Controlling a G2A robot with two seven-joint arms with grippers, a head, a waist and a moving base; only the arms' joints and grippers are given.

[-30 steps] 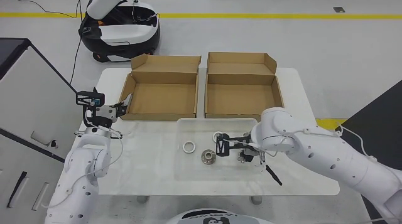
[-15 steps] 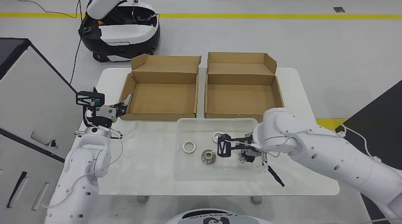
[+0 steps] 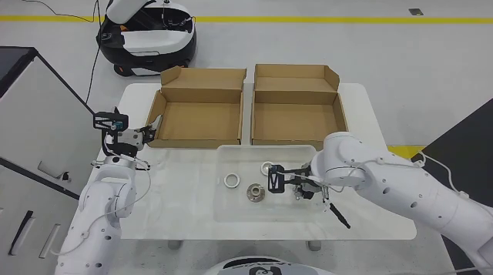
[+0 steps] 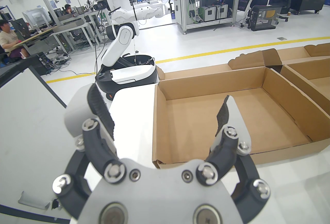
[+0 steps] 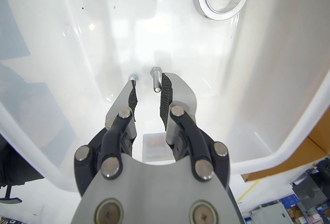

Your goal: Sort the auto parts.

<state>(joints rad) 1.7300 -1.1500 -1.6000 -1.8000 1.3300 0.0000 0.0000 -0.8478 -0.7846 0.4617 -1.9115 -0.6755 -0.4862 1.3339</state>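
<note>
Bolt [image 5: 156,80] between right end effector [image 5: 147,84] jaws

White table [image 3: 177,198], 2 open cardboard boxes side by side along its far edge. The left box [image 3: 202,121] and right box [image 3: 296,121] have a narrow gap between them. Just in front of them sits a white plastic tray [image 3: 231,207], mostly in front of the right one.
</note>
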